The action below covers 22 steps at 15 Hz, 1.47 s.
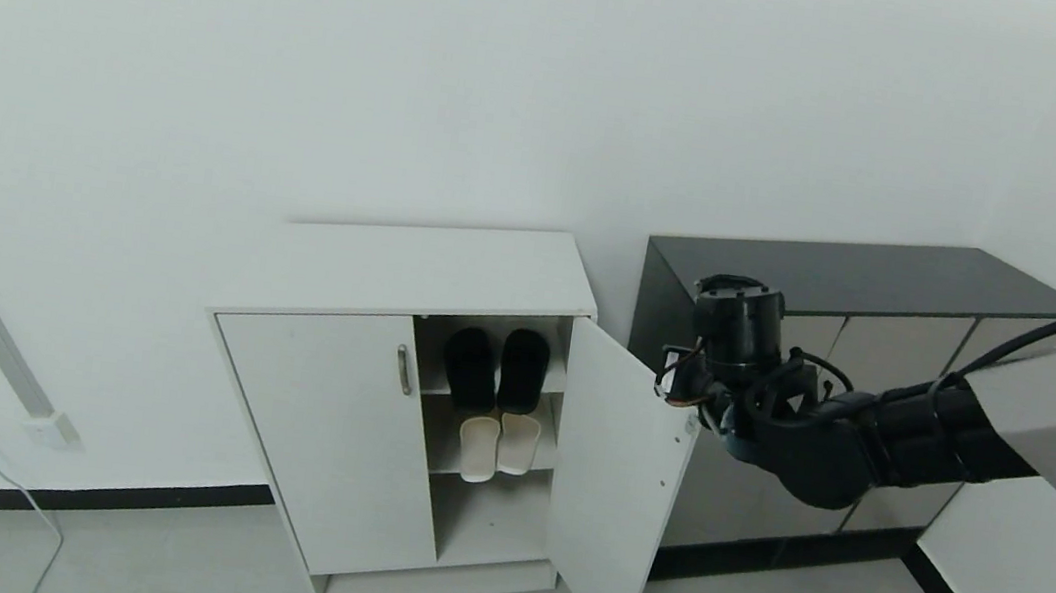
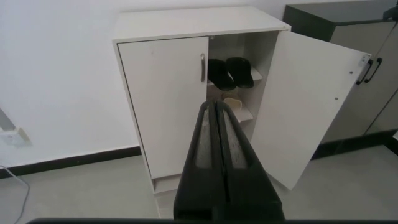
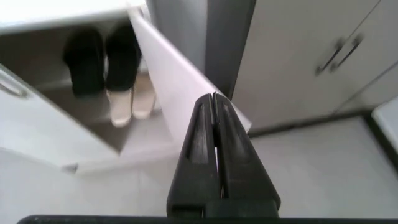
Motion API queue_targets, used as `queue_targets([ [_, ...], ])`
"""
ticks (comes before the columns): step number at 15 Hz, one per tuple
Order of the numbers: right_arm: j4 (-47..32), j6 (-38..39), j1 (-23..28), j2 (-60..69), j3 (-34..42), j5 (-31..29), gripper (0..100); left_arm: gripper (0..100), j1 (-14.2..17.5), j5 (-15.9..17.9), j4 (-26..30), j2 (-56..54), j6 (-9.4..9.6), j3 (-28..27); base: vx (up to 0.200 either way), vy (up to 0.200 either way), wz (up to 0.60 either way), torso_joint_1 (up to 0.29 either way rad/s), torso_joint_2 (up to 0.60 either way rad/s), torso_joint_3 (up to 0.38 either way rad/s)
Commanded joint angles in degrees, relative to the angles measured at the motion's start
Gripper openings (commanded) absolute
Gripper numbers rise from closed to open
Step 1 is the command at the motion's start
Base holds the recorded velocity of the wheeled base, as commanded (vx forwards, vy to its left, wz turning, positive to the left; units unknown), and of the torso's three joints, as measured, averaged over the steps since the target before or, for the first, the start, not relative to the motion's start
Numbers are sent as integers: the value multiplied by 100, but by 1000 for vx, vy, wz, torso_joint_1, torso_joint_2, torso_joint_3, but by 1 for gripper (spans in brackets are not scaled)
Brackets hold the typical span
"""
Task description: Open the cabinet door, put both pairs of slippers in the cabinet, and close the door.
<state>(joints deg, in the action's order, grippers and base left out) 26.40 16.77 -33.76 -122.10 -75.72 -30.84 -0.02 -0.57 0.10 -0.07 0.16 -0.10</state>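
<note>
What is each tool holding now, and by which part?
Nothing is held. The left tool and the right tool are both shut and empty; the right one is near the open door, not gripping it.

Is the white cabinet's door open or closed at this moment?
Open. The right-hand door stands swung outward, exposing black slippers and white slippers inside; the left-hand door is shut.

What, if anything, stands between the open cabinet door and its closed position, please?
Nothing visible lies in the open door's swing. The black slippers and the white slippers do overhang their shelf fronts, though; whether they reach past the cabinet's front edge cannot be told.
</note>
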Motion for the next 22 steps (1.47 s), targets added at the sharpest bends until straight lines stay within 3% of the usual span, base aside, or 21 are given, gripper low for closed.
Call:
queue_targets([
  [1, -197, 124, 255, -288, -374, 149, 0, 0, 2, -4, -1, 7, 2, 1, 0, 0, 0, 0, 0, 0],
  [8, -215, 142, 616, -1000, -875, 193, 0, 0, 2, -4, -1, 7, -7, 1, 0, 0, 0, 0, 0, 0],
  [22, -347, 142, 748, -1606, -1226, 237, 0, 0, 2, -4, -1, 7, -16, 1, 0, 0, 0, 0, 0, 0],
])
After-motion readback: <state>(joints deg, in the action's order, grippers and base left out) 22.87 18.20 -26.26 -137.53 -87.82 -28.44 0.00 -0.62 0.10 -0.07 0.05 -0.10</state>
